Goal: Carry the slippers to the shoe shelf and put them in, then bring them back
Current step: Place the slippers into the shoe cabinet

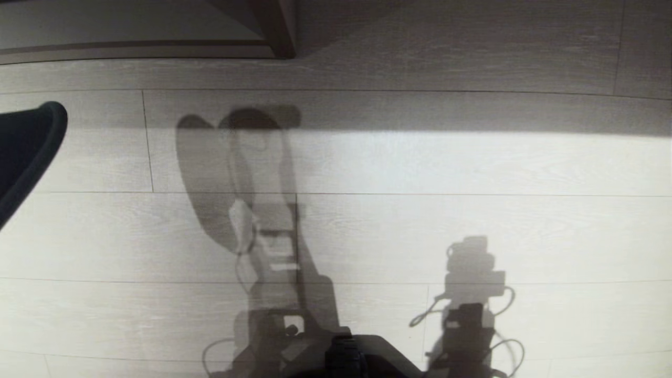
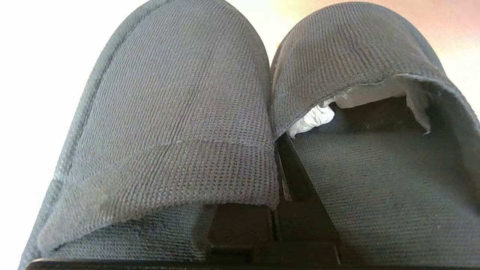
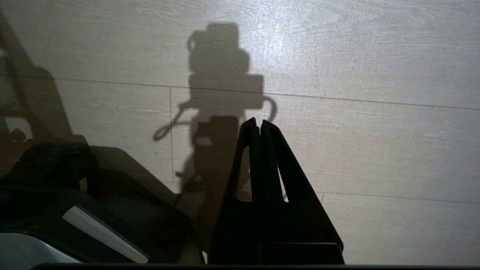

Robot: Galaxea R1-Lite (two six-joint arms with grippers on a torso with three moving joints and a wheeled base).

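both slippers [image 2: 180, 123] hide the left gripper's [image 2: 275, 176] fingers.

I count two slippers [image 2: 168, 123], side by side and touching, both pinched in my left gripper [image 2: 277, 180]. I have two grippers: that one, and my right gripper [image 3: 260, 122], its fingers pressed together over the floor [image 1: 472, 168]. One dark rounded object [image 1: 26, 142] shows at far left.

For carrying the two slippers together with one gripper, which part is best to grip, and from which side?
The adjoining inner edges at the open heel end, approached from behind. The slippers lie side by side, toes away, and the left gripper is shut on them there, so one pinch takes both.
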